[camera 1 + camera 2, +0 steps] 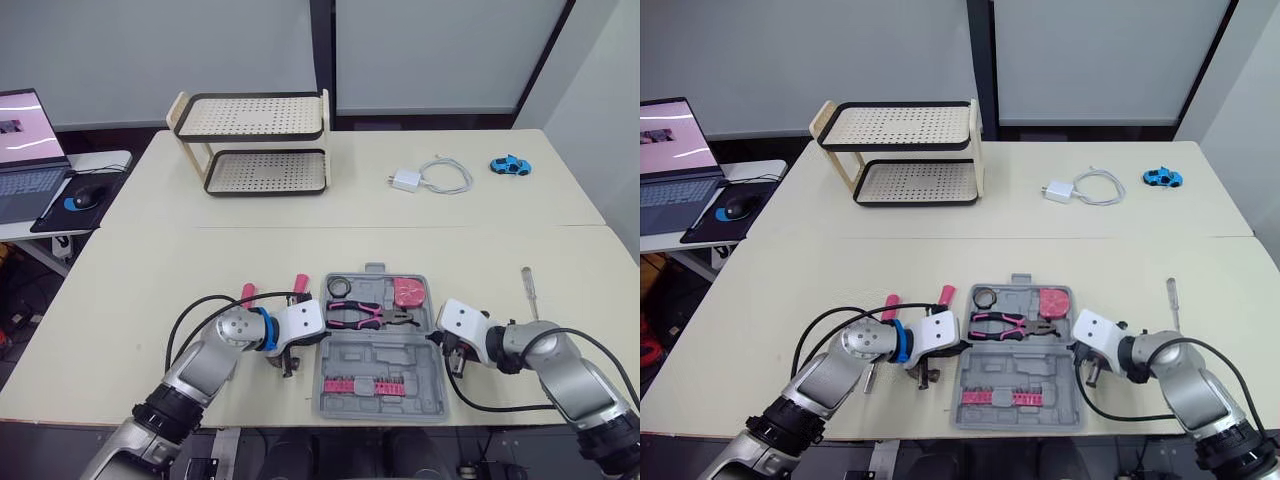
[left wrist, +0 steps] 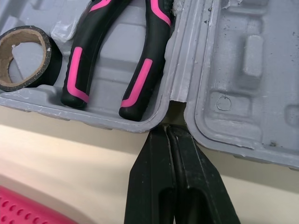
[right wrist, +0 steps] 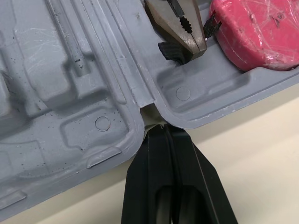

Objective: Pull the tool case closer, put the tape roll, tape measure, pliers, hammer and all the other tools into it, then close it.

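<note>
Two pink handles (image 1: 248,292) lie on the worktop (image 1: 300,230), just left of the open case (image 1: 380,352), which sits near the front edge. The left jaws are pressed together and hold nothing, tips at the case's left hinge notch. Its far half holds the tape roll (image 1: 339,287), pliers (image 1: 365,315) and tape measure (image 1: 408,292). The right jaws, likewise closed and empty, point into the right hinge notch. A screwdriver (image 1: 527,290) lies on the worktop just right of them.
</note>
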